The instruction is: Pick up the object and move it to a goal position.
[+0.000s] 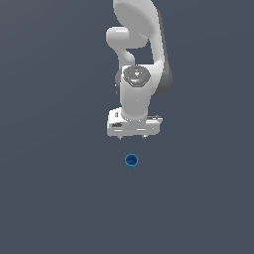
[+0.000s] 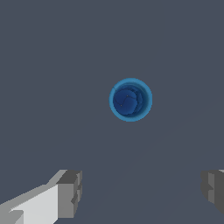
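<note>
The object is a tiny bright-blue round cup (image 1: 131, 161) with a darker hollow centre, standing upright on the grey floor. My white gripper (image 1: 133, 137) hangs above and a little behind it in the exterior view, not touching it. Its two short fingertips are spread wide apart with nothing between them. In the wrist view the cup (image 2: 130, 99) shows from above, apart from the gripper (image 2: 141, 192), and both fingers (image 2: 70, 192) stand far to either side. No goal marker shows.
The plain dark grey floor (image 1: 54, 188) fills both views. The white arm (image 1: 141, 44) rises behind the gripper toward the top of the exterior view. No other object shows.
</note>
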Robot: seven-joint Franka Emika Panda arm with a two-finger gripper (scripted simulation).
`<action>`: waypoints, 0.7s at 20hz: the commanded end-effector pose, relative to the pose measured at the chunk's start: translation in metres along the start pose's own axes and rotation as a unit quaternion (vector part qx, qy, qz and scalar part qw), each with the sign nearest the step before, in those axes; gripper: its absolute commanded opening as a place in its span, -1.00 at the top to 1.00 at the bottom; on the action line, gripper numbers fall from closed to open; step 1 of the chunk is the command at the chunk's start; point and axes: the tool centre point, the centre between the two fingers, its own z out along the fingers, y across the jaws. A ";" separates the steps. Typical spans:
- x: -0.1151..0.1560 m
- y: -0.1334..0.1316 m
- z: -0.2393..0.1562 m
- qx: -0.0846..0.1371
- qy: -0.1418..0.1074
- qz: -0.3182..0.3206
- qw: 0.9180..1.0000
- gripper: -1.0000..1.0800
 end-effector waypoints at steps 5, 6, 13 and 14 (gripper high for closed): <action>0.003 -0.007 -0.003 0.000 0.002 -0.005 1.000 -0.92; 0.004 -0.011 -0.004 0.000 0.004 -0.008 1.000 -0.92; 0.009 -0.030 -0.012 0.001 0.010 -0.019 1.000 -0.92; 0.009 -0.028 -0.011 0.001 0.009 -0.018 1.000 -0.92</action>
